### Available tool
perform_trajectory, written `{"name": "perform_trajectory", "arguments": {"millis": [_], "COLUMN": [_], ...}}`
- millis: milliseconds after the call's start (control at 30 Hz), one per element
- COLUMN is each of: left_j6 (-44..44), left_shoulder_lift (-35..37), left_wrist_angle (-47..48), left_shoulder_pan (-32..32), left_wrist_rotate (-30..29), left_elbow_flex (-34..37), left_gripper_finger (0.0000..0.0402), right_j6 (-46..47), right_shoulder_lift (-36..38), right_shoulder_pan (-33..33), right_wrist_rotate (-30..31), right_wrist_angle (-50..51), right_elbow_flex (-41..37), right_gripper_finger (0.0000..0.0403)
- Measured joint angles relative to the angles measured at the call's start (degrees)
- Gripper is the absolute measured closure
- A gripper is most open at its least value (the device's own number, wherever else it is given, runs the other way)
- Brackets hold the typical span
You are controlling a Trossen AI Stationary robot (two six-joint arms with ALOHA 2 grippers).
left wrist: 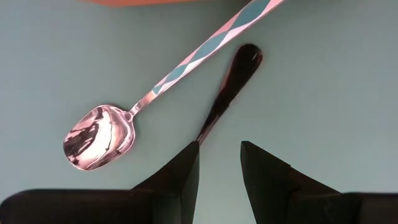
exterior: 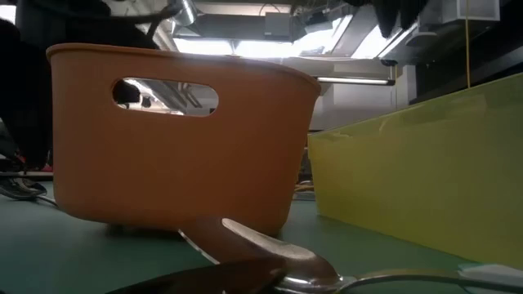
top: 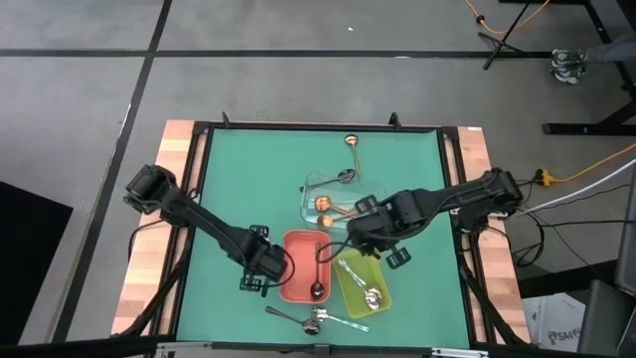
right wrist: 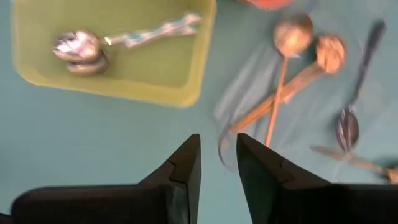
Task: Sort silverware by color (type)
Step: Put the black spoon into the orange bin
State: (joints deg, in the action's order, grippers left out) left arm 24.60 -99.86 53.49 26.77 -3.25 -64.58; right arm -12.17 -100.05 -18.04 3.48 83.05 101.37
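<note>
My left gripper (top: 258,276) hangs open, pointing down, left of the red tray (top: 296,283). In its wrist view the fingers (left wrist: 219,155) stand above the mat; a dark utensil's handle (left wrist: 233,78) runs out from behind one fingertip, beside a silver spoon with a teal-patterned handle (left wrist: 99,135). My right gripper (top: 370,239) is open and holds nothing (right wrist: 217,155). It hovers between the yellow-green tray (right wrist: 174,74), which holds silver spoons (right wrist: 78,50), and the clear tray (top: 310,204), which holds copper spoons (right wrist: 283,93) and a dark spoon (right wrist: 351,118). A dark spoon (top: 317,288) lies in the red tray.
A copper spoon (top: 351,144) lies alone on the green mat near the far edge. Loose silverware (top: 313,320) lies by the near edge, in front of the red tray (exterior: 180,139) and yellow-green tray (exterior: 425,171). Bare mat stretches to the left.
</note>
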Motion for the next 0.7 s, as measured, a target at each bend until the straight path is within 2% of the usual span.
{"name": "perform_trajectory", "arguments": {"millis": [200,367,700], "left_j6": [-0.7,-0.7,0.7], "left_shoulder_lift": [-1.7,-2.1,-1.7], "left_wrist_angle": [0.0,-0.8,-2.9], "left_shoulder_pan": [-0.4,-0.5,-0.7], "left_wrist_rotate": [0.0,0.0,1.0], "left_elbow_flex": [0.6,3.6,8.5], "left_gripper_finger": [0.029,0.029,0.0296], "right_j6": [7.0,13.5,19.1], "right_shoulder_lift": [10.3,18.8,33.1], "right_shoulder_pan": [0.0,0.0,0.0], "right_wrist_rotate": [4.8,6.1,6.9], "right_wrist_angle": [-4.6,-6.9,-13.6], "right_elbow_flex": [-13.9,-23.7,-37.2], "right_gripper_finger": [0.0311,0.0311,0.0311]}}
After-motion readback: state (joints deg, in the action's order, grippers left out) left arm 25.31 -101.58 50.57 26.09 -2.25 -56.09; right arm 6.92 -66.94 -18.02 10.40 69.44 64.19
